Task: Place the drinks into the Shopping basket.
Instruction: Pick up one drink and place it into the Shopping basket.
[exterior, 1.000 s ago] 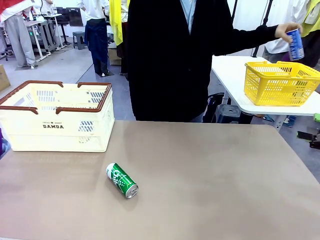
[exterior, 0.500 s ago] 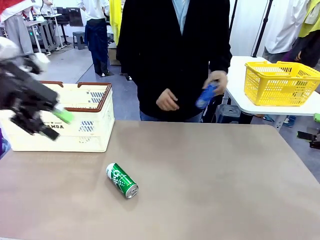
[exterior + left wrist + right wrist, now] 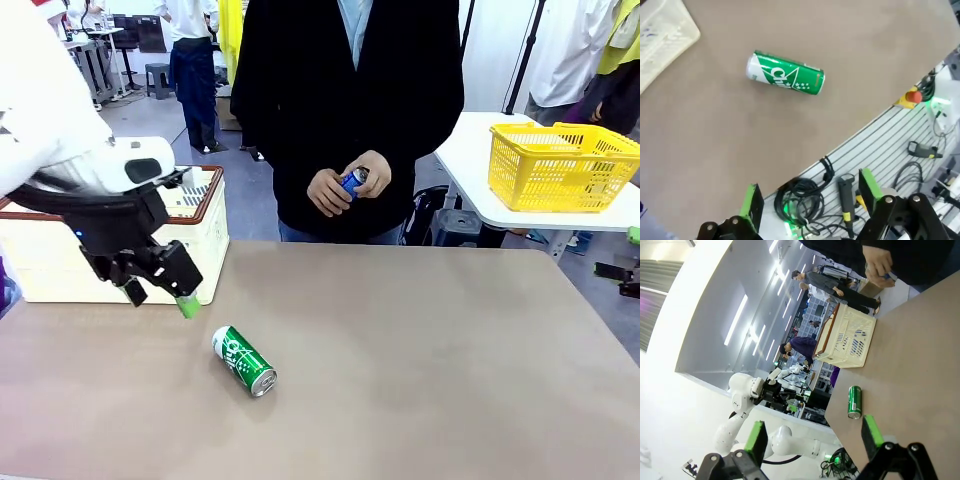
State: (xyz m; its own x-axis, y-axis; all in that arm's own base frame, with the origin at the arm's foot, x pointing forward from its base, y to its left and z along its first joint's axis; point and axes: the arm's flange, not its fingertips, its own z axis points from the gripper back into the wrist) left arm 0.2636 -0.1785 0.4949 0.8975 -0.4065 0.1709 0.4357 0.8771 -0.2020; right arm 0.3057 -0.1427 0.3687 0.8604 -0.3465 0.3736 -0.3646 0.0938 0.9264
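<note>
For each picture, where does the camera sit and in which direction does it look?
Front view: between the arms, facing across the table toward the person; the left fingers near the green can.
Left wrist view: on the left arm, looking down past the open left fingers at the green can and a basket corner.
Right wrist view: on the right arm, rolled sideways, looking past the right fingers over the table.
Shared: all views show the green can and basket.

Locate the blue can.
Front view: the blue can is held in the person's hands, beyond the table's far edge, near the middle.
</note>
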